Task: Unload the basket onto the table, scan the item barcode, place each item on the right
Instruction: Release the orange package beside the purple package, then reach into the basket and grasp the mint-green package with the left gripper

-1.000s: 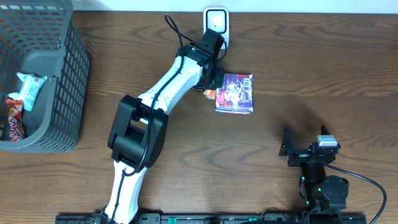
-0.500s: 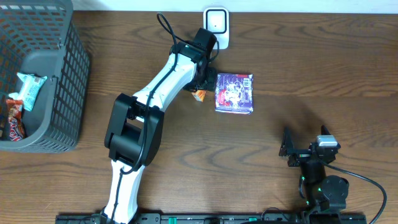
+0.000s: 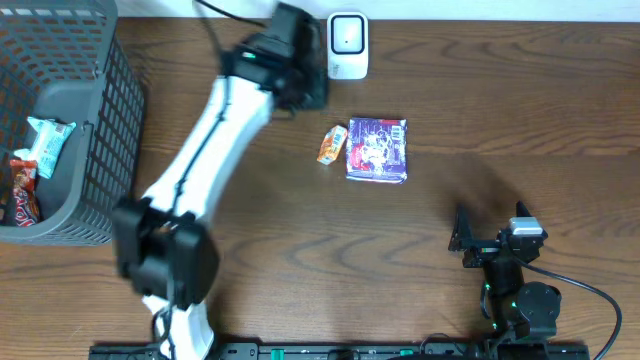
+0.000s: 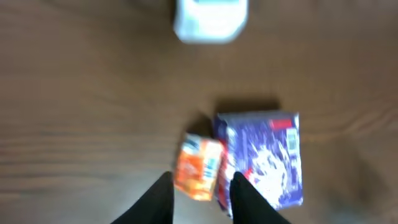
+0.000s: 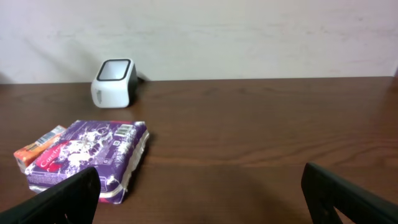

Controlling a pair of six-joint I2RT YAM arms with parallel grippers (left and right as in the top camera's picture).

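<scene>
A small orange packet (image 3: 332, 143) lies flat on the table, touching the left edge of a purple pack (image 3: 377, 149). The white scanner (image 3: 347, 45) stands at the back edge. My left gripper (image 3: 308, 92) hovers left of the scanner, away from both items. In the left wrist view its fingers (image 4: 160, 198) stand apart with nothing between them, and the blurred orange packet (image 4: 199, 167) and purple pack (image 4: 264, 158) lie beyond the tips, below the scanner (image 4: 210, 20). My right gripper (image 5: 202, 199) rests wide open and empty at the front right.
A grey mesh basket (image 3: 95, 140) with snack packets (image 3: 45, 140) stands at the far left. The right arm (image 3: 510, 280) sits near the front edge. A wall runs behind the scanner (image 5: 114, 82).
My left gripper let go of the orange packet, which now lies beside the purple pack. The left arm swung up and to the left. The right arm has not moved.
</scene>
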